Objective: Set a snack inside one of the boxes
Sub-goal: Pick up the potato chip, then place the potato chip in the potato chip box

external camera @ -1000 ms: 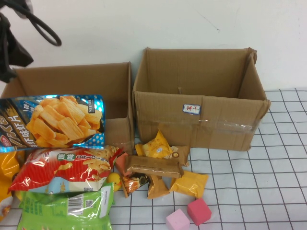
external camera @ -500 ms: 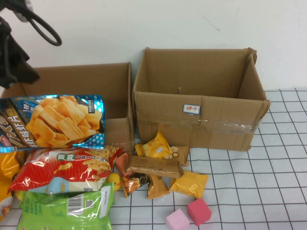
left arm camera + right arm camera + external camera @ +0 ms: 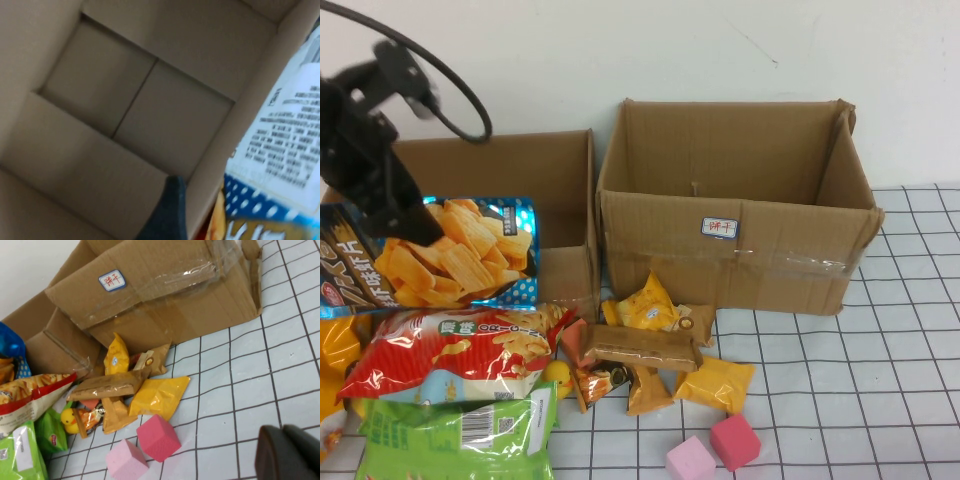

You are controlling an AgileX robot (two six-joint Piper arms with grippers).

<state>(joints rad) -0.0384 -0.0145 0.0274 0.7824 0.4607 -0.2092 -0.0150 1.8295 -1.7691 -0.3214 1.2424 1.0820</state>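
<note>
A blue bag of chips [image 3: 460, 255] lies across the front wall of the small left box [image 3: 560, 170]. My left gripper [image 3: 412, 222] hangs over the bag's left part, open. In the left wrist view one dark finger [image 3: 167, 210] stands beside the bag [image 3: 280, 150], above the box's bare floor [image 3: 130, 110]. The large right box [image 3: 740, 240] has nothing showing inside. My right gripper [image 3: 287, 452] is shut on nothing, well above the checked table, and does not show in the high view.
A red snack bag [image 3: 450, 350] and a green one [image 3: 460, 435] lie in front of the left box. Small brown and yellow packets [image 3: 645, 345] are heaped before the boxes. Two pink cubes [image 3: 735, 440] and a yellow duck [image 3: 558, 378] sit near the front.
My left arm has swung down and to the right from the top left corner onto the blue chips bag. The bag and the other snacks have stayed put.
</note>
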